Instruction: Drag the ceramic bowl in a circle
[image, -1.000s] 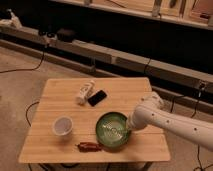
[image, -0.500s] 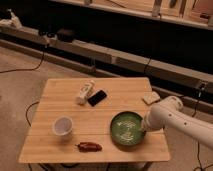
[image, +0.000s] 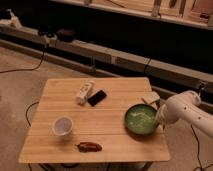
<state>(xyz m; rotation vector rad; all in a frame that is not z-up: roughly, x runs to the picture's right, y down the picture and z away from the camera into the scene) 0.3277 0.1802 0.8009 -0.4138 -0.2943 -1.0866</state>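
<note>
Bowl (image: 141, 120) near right edge of counter (image: 75, 150), well apart from cup (image: 63, 126). Tool (image: 160, 119) at bowl's right rim, hidden behind arm; grip state cannot be told. Risk: outward drag tipping bowl over edge.

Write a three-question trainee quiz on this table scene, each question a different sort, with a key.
1. True or false: the ceramic bowl sits at the table's right side.
2. Which lies nearest the white cup? A) reddish-brown item B) black phone C) bowl
3. Fill in: the gripper is at the bowl's ____ rim.

Key: 1 true; 2 A; 3 right.
</note>
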